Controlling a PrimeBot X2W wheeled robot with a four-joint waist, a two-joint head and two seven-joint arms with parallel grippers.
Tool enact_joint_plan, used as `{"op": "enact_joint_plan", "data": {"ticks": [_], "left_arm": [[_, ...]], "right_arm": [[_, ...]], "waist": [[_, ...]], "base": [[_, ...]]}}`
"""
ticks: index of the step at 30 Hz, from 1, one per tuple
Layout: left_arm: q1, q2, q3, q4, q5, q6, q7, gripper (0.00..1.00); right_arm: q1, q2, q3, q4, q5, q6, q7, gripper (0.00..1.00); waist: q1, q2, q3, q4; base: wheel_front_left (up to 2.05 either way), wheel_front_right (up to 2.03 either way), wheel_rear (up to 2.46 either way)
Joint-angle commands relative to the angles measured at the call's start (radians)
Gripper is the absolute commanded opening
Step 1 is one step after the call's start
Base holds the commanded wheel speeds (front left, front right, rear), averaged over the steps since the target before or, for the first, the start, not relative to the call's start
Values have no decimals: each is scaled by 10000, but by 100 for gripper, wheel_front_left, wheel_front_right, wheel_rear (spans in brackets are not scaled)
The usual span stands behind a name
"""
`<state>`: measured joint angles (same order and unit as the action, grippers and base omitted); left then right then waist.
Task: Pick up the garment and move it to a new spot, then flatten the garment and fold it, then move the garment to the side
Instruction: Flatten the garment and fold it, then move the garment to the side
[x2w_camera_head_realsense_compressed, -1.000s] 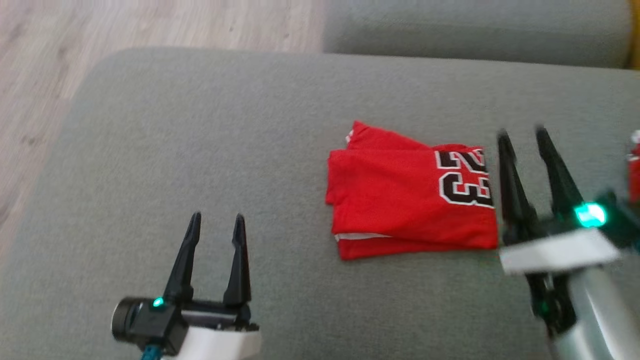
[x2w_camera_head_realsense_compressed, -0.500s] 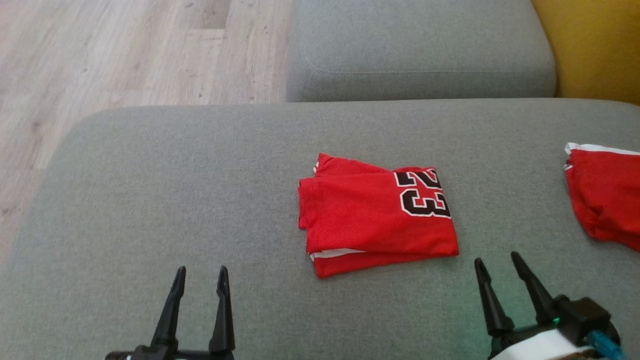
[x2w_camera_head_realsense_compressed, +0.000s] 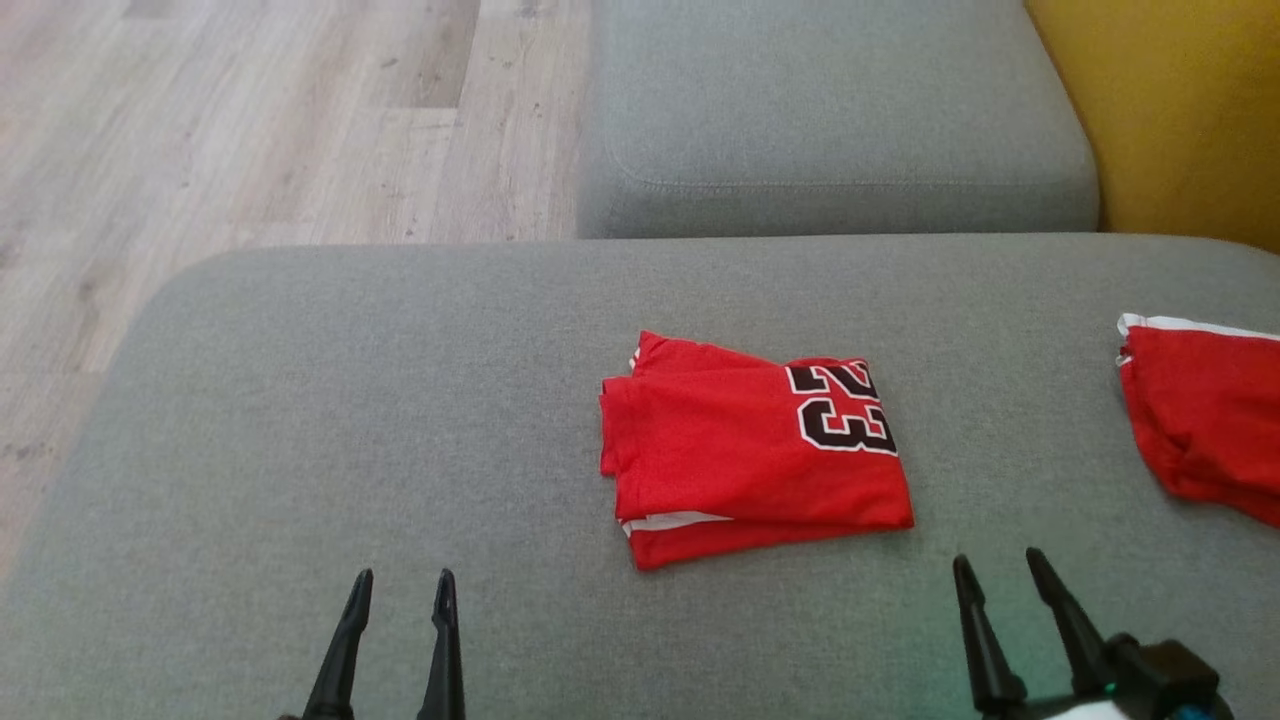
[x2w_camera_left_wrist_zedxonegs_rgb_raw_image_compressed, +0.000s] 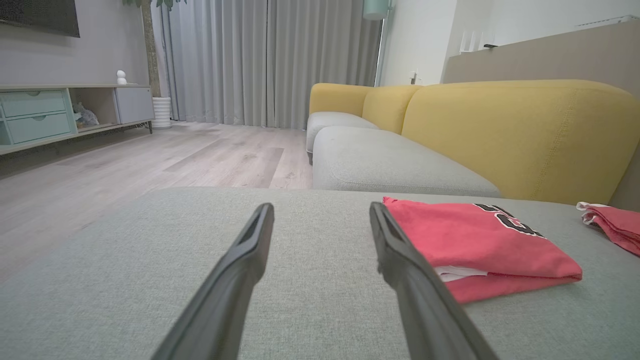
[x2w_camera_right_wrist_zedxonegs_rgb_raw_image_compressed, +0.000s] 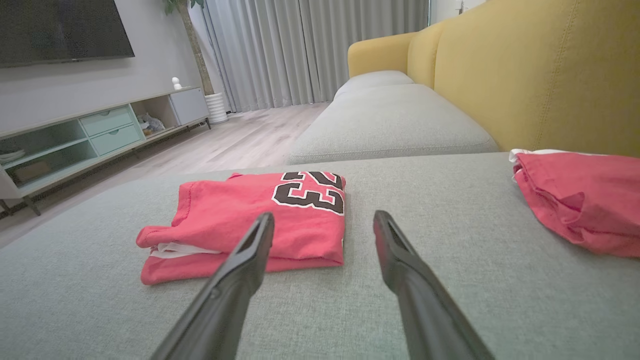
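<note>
The garment (x2w_camera_head_realsense_compressed: 750, 450) was seen folded, left hand (x2w_camera_head_realsense_compressed: 405, 575) and right hand (x2w_camera_head_realsense_compressed: 998, 557) released; a grasp for moving it aside was judged next.

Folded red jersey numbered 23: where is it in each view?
Head view: folded jersey at centre.
Left wrist view: folded jersey right of centre.
Right wrist view: folded jersey left of centre.
Shared landmark: the other red garment at each view's right edge.

Grey sofa cushion (x2w_camera_head_realsense_compressed: 300, 400). Folded red garment (x2w_camera_head_realsense_compressed: 740, 460), numbered 23, at centre. Second red garment (x2w_camera_head_realsense_compressed: 1200, 420) at 3 o'clock.
</note>
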<state>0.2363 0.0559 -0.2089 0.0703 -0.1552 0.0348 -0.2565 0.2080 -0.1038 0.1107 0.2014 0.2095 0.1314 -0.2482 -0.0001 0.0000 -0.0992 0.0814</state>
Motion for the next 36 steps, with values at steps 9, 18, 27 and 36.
{"op": "enact_joint_plan", "data": {"ticks": [9,18,27,36], "left_arm": [[-139,-57,366,-183,146,29,-53,100],[-191,-57,318,-130,151,29,-53,100],[-287,-57,306,-172,205,-51,-53,100],[-459,-57,99,-55,-81,-116,-53,100]], "right_arm": [[-27,67,260,-296,-240,-7,-135,100],[-118,69,283,-227,-368,-7,-135,100],[-429,54,263,99,-566,-7,-135,100],[-1295,47,78,858,-851,-7,-135,100]], "waist": [[1,0,-146,-38],[1,0,-23,-46],[1,0,307,65],[1,0,947,200]], "base": [[0,0,0],[0,0,0],[0,0,0],[0,0,0]]}}
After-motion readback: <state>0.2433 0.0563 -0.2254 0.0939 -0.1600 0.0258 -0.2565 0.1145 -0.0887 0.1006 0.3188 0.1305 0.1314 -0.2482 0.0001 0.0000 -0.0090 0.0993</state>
